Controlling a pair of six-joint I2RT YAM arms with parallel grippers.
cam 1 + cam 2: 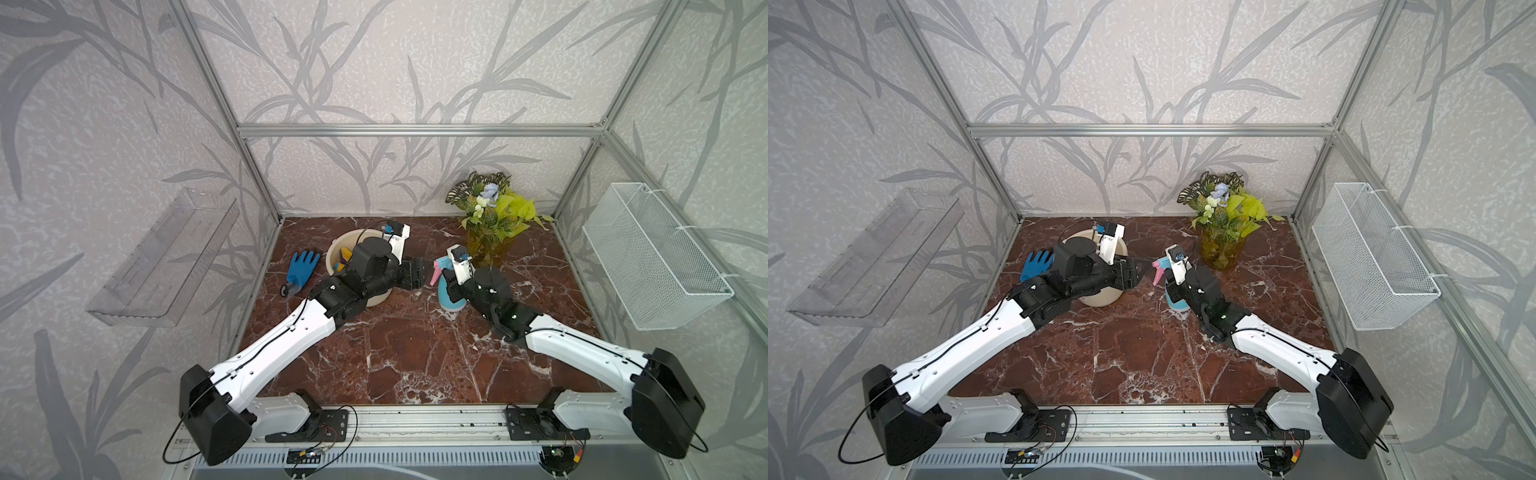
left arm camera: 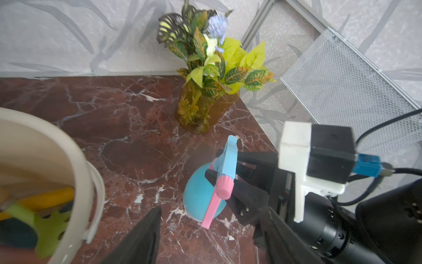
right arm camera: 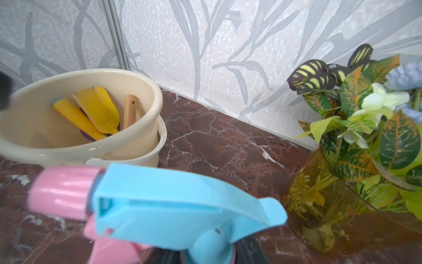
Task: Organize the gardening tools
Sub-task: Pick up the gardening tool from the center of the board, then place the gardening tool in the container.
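A leafy plant in an amber vase (image 1: 490,245) stands on the red marble surface (image 1: 415,353) just beyond the right gripper (image 1: 448,279). Behind the left gripper (image 1: 422,272) sits a cream bucket (image 1: 333,250), with a blue glove (image 1: 301,268) just past it. A white mesh basket (image 1: 648,257) hangs on the wall outside the right gripper, and a clear shelf (image 1: 158,257) on the opposite wall.
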